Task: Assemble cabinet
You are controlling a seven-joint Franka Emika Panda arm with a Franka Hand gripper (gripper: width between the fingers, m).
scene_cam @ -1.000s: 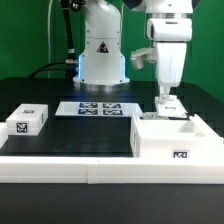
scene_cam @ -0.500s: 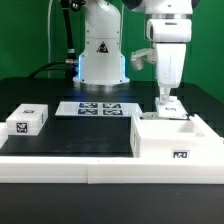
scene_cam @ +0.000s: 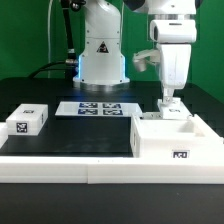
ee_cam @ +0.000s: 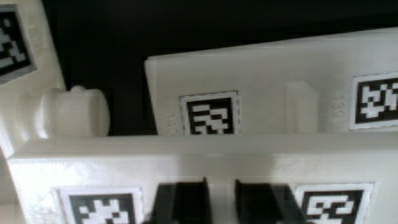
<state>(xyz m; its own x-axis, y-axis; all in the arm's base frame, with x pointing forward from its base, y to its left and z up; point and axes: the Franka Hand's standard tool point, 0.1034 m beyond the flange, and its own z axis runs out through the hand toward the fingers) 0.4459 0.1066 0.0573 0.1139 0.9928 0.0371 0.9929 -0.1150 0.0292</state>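
Note:
The cabinet body (scene_cam: pixel 176 140), a large open white box with a marker tag on its front, stands at the exterior view's right front. My gripper (scene_cam: pixel 170 97) hangs just behind it, fingers down on a smaller white tagged part (scene_cam: pixel 173 109). In the wrist view my gripper (ee_cam: pixel 224 203) has its two dark fingers (ee_cam: pixel 185 203) close together, pinching the raised grip on that white tagged part (ee_cam: pixel 107 170), which carries a tag on each side of the fingers. Another white tagged piece (ee_cam: pixel 249 85) with a raised bar lies beyond it.
A small white tagged block (scene_cam: pixel 27 122) sits at the exterior view's left. The marker board (scene_cam: pixel 95 108) lies in front of the white robot base (scene_cam: pixel 102 55). A low white rail (scene_cam: pixel 60 165) runs along the front edge.
My gripper has shifted slightly toward the exterior view's right. The other parts have not moved.

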